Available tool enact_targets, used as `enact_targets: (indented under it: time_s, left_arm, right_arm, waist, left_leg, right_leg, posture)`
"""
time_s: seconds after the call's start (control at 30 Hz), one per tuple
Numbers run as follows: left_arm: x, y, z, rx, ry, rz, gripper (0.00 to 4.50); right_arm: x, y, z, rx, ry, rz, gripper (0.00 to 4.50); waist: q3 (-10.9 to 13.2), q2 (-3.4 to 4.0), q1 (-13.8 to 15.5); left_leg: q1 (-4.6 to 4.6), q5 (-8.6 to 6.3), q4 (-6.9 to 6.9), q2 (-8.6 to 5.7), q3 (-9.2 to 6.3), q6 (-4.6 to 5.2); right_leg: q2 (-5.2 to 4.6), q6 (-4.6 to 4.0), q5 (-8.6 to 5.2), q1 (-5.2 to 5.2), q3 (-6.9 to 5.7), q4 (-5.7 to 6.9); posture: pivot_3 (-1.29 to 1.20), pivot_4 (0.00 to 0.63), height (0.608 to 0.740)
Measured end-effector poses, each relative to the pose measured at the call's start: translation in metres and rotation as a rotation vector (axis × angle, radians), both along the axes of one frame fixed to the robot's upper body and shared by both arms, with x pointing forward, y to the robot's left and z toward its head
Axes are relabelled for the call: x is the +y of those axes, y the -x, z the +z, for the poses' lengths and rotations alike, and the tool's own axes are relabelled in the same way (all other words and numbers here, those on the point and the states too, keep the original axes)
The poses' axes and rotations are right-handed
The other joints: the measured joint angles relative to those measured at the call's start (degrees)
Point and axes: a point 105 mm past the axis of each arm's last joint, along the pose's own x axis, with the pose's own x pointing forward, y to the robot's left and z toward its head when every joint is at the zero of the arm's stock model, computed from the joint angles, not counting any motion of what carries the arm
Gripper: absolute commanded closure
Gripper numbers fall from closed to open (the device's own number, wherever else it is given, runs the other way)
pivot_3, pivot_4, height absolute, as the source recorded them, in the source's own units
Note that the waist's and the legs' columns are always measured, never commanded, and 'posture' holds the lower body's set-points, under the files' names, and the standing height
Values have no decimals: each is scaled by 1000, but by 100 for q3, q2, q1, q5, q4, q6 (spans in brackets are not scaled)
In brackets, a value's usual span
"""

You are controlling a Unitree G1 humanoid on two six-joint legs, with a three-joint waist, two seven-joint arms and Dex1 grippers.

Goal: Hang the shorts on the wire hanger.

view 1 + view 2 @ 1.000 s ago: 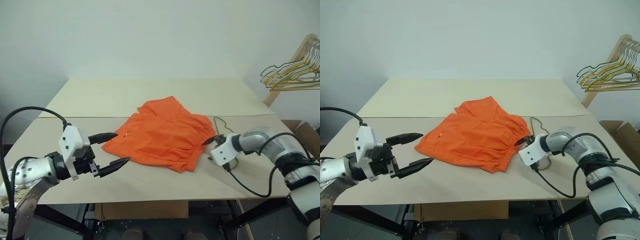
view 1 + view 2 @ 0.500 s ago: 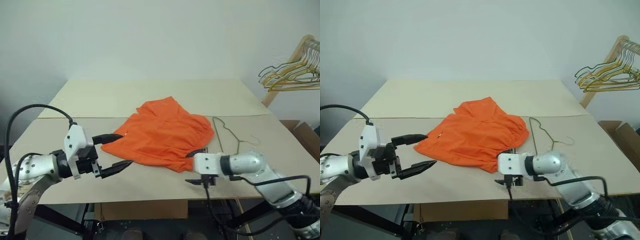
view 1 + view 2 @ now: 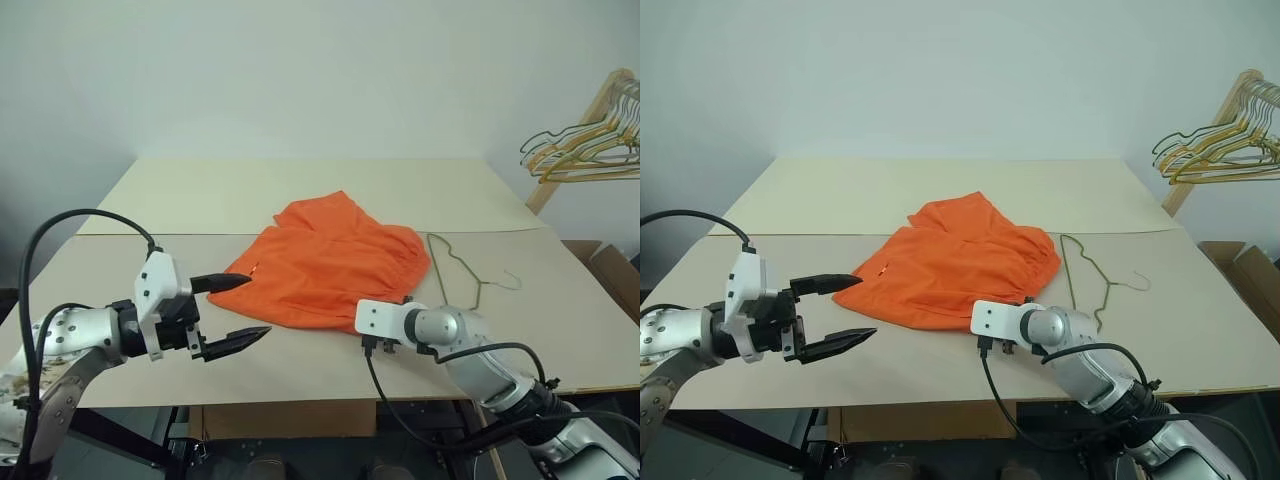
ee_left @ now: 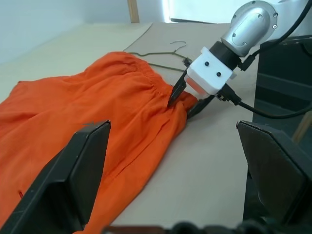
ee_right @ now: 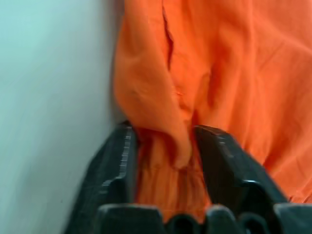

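Right gripper (image 4: pixel 187 105) clamped on waistband edge of shorts (image 3: pixel 330 265) on worktop (image 3: pixel 300 190); wire hanger (image 3: pixel 462 268) just beside shorts. Left gripper (image 3: pixel 240 310) released, empty.

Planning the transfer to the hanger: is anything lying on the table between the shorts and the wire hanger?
Nothing visible: bare table separates the shorts from the wire hanger beside their waistband end.

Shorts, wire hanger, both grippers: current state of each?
shorts: lying crumpled on the table, waistband edge between the right gripper's jaws.
wire hanger: flat on the table beside the shorts, untouched, nothing hung on it.
left gripper: jaws wide open, empty, hovering near the shorts' other side.
right gripper: jaws closing on the waistband fabric.
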Motion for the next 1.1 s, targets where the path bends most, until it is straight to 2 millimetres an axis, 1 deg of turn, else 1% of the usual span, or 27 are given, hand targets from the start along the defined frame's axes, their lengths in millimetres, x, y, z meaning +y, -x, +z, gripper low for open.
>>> enact_targets:
  time_s: [0.1,0.17,0.3,0.37,0.5,0.57,0.63,0.7,0.83,0.87,0.93,1.03,1.1]
  left_arm:
    - [2,2,-1,7,-15,-11,0]
    - [3,3,-2,19,-35,-28,0]
    - [12,1,-8,40,-72,-28,0]
    - [21,-1,-18,43,-142,-14,0]
    - [46,-10,-49,27,-339,10,0]
    - [56,-15,-66,8,-430,11,0]
    - [62,-21,-81,-13,-509,2,0]
    - [63,-27,-90,-46,-563,-18,0]
    - [55,-49,-113,-139,-670,-33,0]
    - [52,-53,-114,-164,-679,-40,190]
    - [46,-70,-114,-238,-718,-44,614]
    - [44,-92,-117,-285,-752,-17,1534]
    - [42,-105,-119,-310,-771,-7,2232]
  right_arm:
    - [-5,3,2,-2,18,23,4477]
    - [-10,4,5,-11,27,55,4477]
    - [-30,0,8,-16,47,107,4477]
    - [-39,-1,7,-12,55,143,4477]
    - [-51,-4,7,-10,54,169,4477]
    - [-51,-6,9,-17,41,178,4477]
    - [-49,-8,11,-27,32,185,4477]
    - [-46,-9,12,-31,22,191,4477]
    - [-43,-8,13,-31,13,200,4477]
    - [-43,-8,13,-29,13,201,4493]
    - [-44,-8,13,-29,13,200,4500]
    - [-44,-8,14,-29,13,204,4500]
    - [-46,-8,15,-31,12,199,4500]
  waist:
    - [0,0,-8]
    - [1,0,-6]
    - [3,-3,-10]
    - [5,0,-19]
    - [7,2,-33]
    - [9,4,-27]
    - [9,4,-18]
    - [9,3,-11]
    - [9,4,59]
    - [8,2,69]
    - [6,7,125]
    - [5,8,140]
    - [5,8,138]
  left_leg:
    - [0,0,0,0,0,0]
    - [1,0,0,-1,2,0]
    - [2,0,0,-1,5,0]
    - [2,0,-2,-2,16,0]
    - [6,0,-5,1,38,0]
    - [4,0,-6,3,41,0]
    - [3,0,-6,2,42,0]
    - [-1,0,-6,2,44,0]
    - [-6,0,-6,0,50,1]
    - [-7,0,-6,1,51,1]
    - [-1,0,-5,-1,55,1]
    - [1,1,-5,1,56,2]
    - [0,1,-5,1,56,2]
  right_leg:
    - [0,2,-1,1,0,0]
    - [-1,4,-3,1,0,-1]
    - [0,6,-6,3,-1,-3]
    - [0,4,-8,3,-1,-3]
    - [1,-3,-11,1,-1,-1]
    - [1,-5,-12,-1,-1,-1]
    - [0,-4,-11,-1,-1,-1]
    - [-2,-3,-10,-3,-1,-2]
    - [-3,1,-8,-4,0,-2]
    - [-2,1,-7,-5,-1,-2]
    - [-4,2,-6,0,0,1]
    - [0,3,-5,-1,-1,5]
    - [0,3,-5,-2,0,6]
  posture:
    - [114,0,740]
    - [114,0,740]
    - [111,0,740]
    - [110,0,740]
    - [113,0,740]
    - [111,0,740]
    - [111,0,740]
    - [108,0,740]
    - [95,0,740]
    - [90,0,740]
    - [82,0,740]
    - [75,0,740]
    - [65,0,740]
